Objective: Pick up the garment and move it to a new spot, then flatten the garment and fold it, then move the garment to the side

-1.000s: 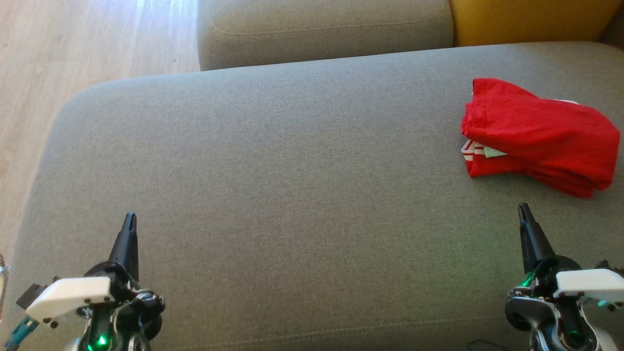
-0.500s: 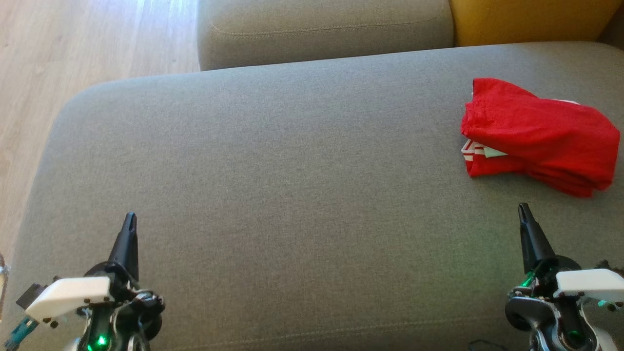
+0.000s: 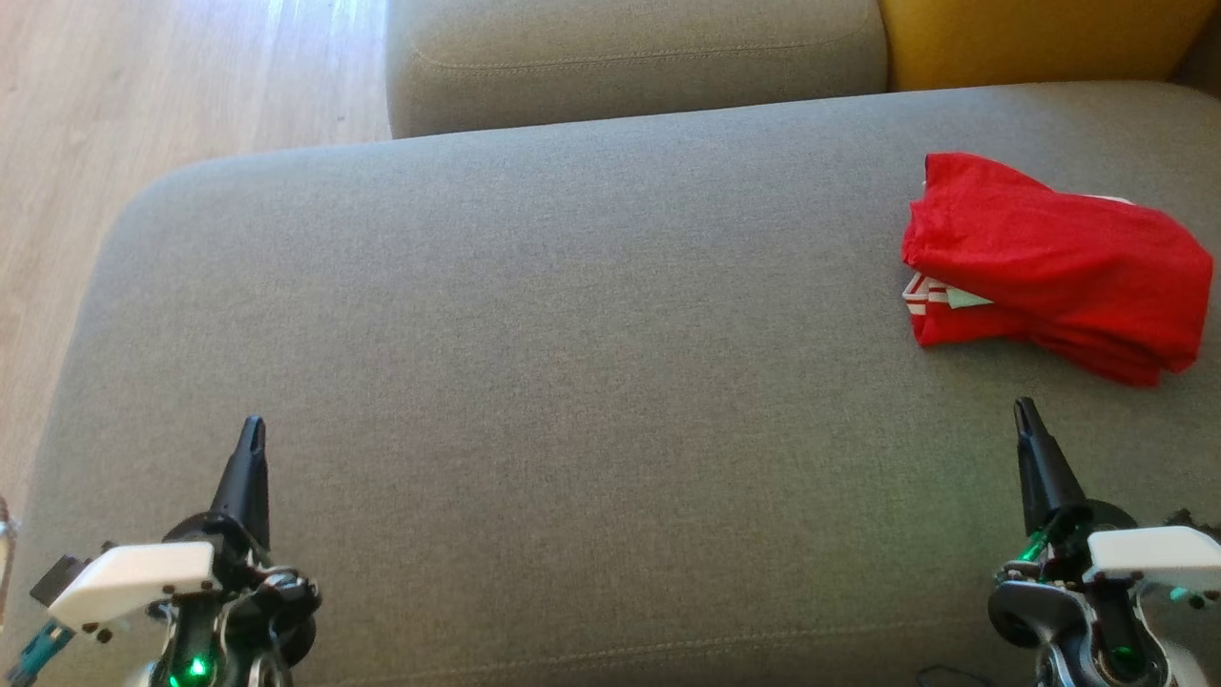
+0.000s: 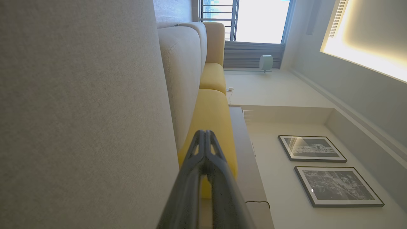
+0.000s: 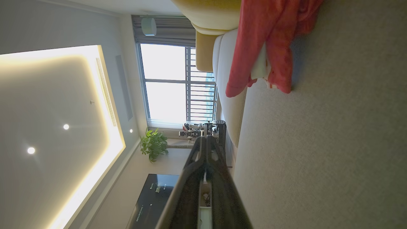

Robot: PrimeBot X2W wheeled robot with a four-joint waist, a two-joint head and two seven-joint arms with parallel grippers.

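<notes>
Head view: closest to the robot, the left hand (image 3: 252, 431) and the right hand (image 3: 1024, 412) are both shut tight and hold nothing. They wait low at each side over the gray sofa (image 3: 572, 334). Farther off, the red garment (image 3: 1054, 267) lies in a folded-over lump on the sofa's right side, just past the right hand and not touching it, so that hand looks best placed to reach it.

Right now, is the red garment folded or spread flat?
Folded: the red garment lies in a compact layered bundle on the grey cushion, with striped trim peeking between layers.
</notes>
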